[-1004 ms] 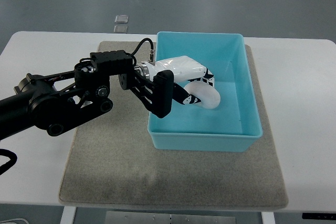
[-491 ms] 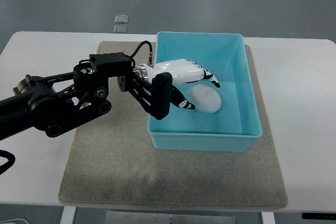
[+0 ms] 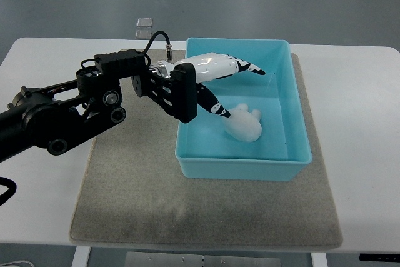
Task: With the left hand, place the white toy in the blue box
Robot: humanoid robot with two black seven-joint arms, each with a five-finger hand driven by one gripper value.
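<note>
Left hand (image 3: 219,76): glossy white shell with black joints, fingers stretched out and holding nothing, above the box's far-left part
White toy (image 3: 244,124): soft rounded lump lying on the box floor, just below the thumb, apart from it
Blue box (image 3: 299,129): smooth rectangular tub with upright walls; open floor to the toy's right and far side
Mat (image 3: 125,204): grey felt-like sheet under the box, bare at the near and left sides
Table (image 3: 369,154): white, flat, rounded corners

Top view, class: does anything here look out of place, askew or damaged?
Nothing stands out. The white toy lies inside the blue box, which sits squarely on the grey mat; the left hand is open above it.
</note>
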